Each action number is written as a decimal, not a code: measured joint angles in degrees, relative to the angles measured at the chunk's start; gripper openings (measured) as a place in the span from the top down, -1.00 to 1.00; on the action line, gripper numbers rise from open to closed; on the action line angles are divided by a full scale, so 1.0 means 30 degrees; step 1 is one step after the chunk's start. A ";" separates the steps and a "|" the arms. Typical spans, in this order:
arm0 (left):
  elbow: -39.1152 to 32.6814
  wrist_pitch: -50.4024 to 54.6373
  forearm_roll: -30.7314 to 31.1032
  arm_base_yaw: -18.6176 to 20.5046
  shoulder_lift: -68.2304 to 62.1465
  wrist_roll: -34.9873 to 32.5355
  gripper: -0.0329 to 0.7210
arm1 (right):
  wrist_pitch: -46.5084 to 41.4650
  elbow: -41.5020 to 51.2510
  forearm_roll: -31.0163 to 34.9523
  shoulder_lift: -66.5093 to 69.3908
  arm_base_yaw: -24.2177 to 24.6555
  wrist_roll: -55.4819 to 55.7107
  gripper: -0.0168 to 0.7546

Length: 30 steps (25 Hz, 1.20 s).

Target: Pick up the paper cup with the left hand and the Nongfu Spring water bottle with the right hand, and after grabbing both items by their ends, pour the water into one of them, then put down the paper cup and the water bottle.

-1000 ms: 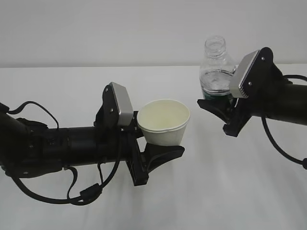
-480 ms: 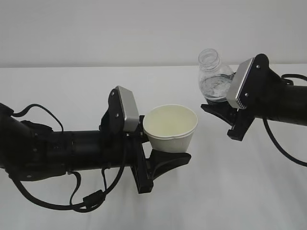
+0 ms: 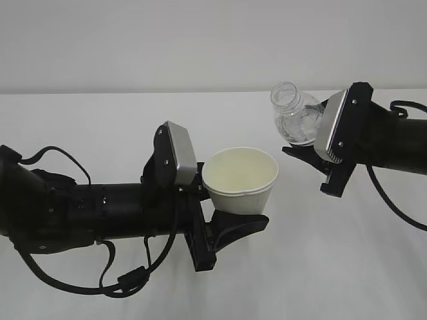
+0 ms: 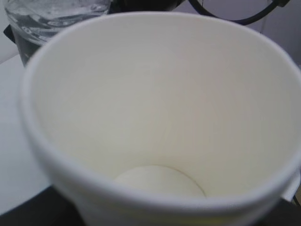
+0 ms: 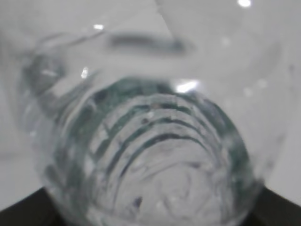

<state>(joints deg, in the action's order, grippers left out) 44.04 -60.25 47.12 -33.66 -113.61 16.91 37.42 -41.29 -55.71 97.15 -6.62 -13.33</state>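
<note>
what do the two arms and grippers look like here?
Both arms are black and tubular. The left arm has loose black cables looping beneath it. The right arm trails one black cable. Each black-jawed gripper, left gripper and right gripper, has a silver-grey plate with small screws.

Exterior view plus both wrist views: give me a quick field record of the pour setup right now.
cup: paper cup upright, raised off the table, inside looks dry
cup holder: left hand closed on cup
bottle: Nongfu Spring water bottle uncapped, tilted, mouth pointing left toward the cup
bottle holder: right hand closed on bottle's lower body
water: still in the bottle, no stream visible
bottle mouth: above and right of the cup rim
</note>
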 joint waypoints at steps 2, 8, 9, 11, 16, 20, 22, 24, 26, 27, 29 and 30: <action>0.0000 0.0029 -0.0039 0.0000 -0.0075 0.0000 -0.31 | 0.0000 0.0000 0.0105 0.0000 0.0000 -0.0455 -0.26; 0.0027 -0.0402 -0.0114 0.0000 -0.1219 0.0000 -0.31 | 0.0075 0.0000 0.0354 -0.0079 0.0000 -0.1621 -0.26; 0.0027 -0.0542 -0.0241 0.0000 -0.1364 0.0000 -0.31 | 0.0119 0.0000 0.0492 -0.0118 0.0000 -0.1802 -0.26; 0.0040 -0.0706 -0.0547 0.0000 -0.1451 0.0000 -0.31 | 0.0119 0.0000 0.0664 -0.0146 0.0000 -0.2275 -0.26; 0.0960 -0.0632 -0.0423 0.0000 -0.1451 0.0000 -0.31 | 0.0159 0.0000 0.0949 -0.0164 0.0000 -0.3270 -0.26; 0.1469 -0.0599 -0.0249 0.0000 -0.1451 0.0000 -0.31 | 0.0194 0.0000 0.1226 -0.0164 0.0000 -0.4006 -0.26; 0.1517 -0.0599 -0.0071 0.0000 -0.1451 0.0000 -0.31 | 0.0194 0.0000 0.1388 -0.0164 0.0000 -0.4541 -0.26; 0.1517 -0.0599 0.0185 0.0000 -0.1451 0.0000 -0.31 | 0.0194 0.0000 0.1709 -0.0164 0.0000 -0.5091 -0.26; 0.1517 -0.0560 0.0490 0.0000 -0.1451 0.0035 -0.31 | 0.0194 0.0000 0.1852 -0.0164 0.0000 -0.5648 -0.26; 0.1517 -0.0560 0.0544 0.0000 -0.1451 0.0035 -0.31 | 0.0238 0.0000 0.1939 -0.0164 0.0000 -0.5792 -0.26; 0.1517 -0.0560 0.0666 0.0000 -0.1451 0.0035 -0.31 | 0.0422 0.0000 0.2022 -0.0164 0.0000 -0.6200 -0.26; 0.1517 -0.0521 0.0787 0.0000 -0.1451 0.0035 -0.31 | 0.0610 0.0000 0.2113 -0.0164 0.0000 -0.6378 -0.26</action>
<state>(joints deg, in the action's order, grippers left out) 48.59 -61.81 49.48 -33.66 -117.96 17.02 39.24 -41.29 -49.37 96.66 -6.62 -32.46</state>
